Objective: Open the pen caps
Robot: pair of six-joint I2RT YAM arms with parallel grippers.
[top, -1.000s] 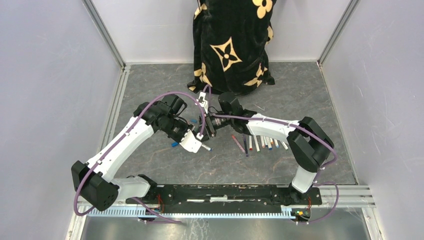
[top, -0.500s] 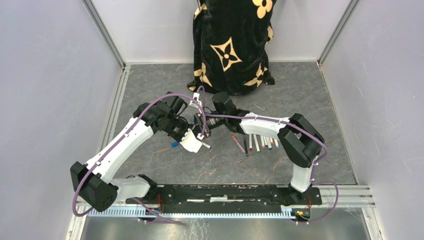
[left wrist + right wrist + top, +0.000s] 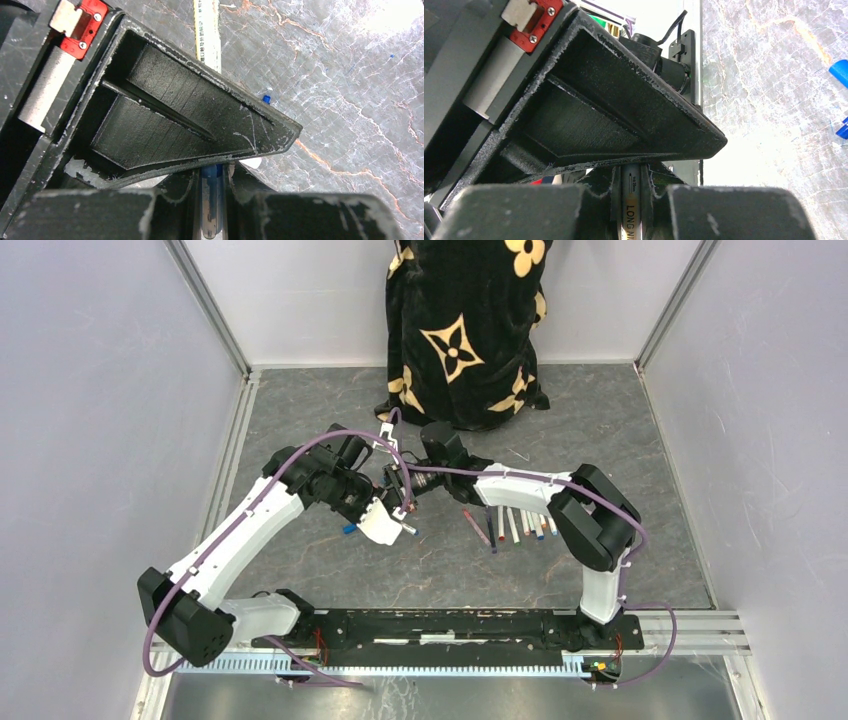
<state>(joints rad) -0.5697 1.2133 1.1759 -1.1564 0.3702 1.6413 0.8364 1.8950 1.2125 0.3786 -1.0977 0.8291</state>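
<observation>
One pen is gripped by both grippers near the table's middle. My left gripper is shut on its blue cap, and the white barrel runs on past the fingers. My right gripper is shut on that printed white barrel, close against the left one. A short end of the pen pokes out below the left wrist. Several more pens lie in a row under the right forearm. Loose blue pen caps rest on the table.
A black cloth with cream flowers stands at the back middle. A pink pen and a dark pen lie left of the row. Grey walls and metal rails close in the marbled table.
The right gripper has moved slightly left and shut on the pen's barrel. The left gripper has kept its hold and barely shifted.
</observation>
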